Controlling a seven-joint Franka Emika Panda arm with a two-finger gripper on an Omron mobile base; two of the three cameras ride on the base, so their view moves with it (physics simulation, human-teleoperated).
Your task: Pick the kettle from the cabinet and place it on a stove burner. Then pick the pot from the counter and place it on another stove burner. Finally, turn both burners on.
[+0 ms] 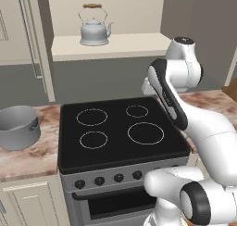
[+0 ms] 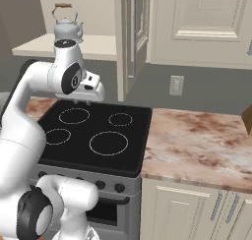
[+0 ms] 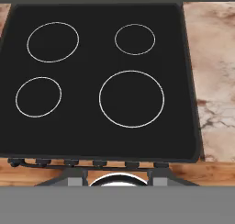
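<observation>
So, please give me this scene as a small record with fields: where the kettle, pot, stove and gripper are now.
kettle: upright on the shelf of the cabinet, untouched
pot: on the counter, left of the stove
stove: four burner rings, all bare
knobs: in a row on the stove's front panel
gripper: above the stove, pointing down, holding nothing; jaw state unclear
task progress: no step done yet

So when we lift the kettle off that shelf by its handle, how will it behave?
The kettle will probably swing, since its thin arched wire handle sits high above the rounded body. The smooth metal looks slippery, so the wooden handle top is likely the safer hold. Its knobbed lid may come loose if tipped.
</observation>
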